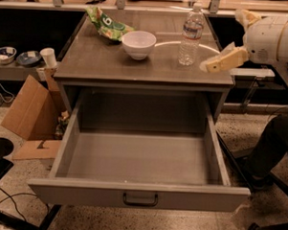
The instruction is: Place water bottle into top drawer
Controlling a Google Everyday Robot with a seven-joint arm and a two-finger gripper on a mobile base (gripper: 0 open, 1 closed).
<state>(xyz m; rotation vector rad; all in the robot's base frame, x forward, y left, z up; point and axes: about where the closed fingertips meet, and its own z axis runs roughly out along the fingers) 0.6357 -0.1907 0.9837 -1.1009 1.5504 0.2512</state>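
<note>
The water bottle (191, 35), clear with a white cap and a pale label band, stands upright on the right of the cabinet top (89, 61), nearer the front edge. The top drawer (83, 193) is pulled fully out below it, with nothing inside and its dark pull handle (140, 199) at the front centre. My gripper (223, 40) is at the right edge of the cabinet, just right of the bottle at about its height. It is open and empty, not touching the bottle. One tan finger (225, 59) points at the bottle's base.
A white bowl (138, 43) and a green snack bag (108, 25) lie on the cabinet top left of the bottle. A cardboard box (31, 109) leans on the floor at left. A dark chair (277, 142) stands at the right of the drawer.
</note>
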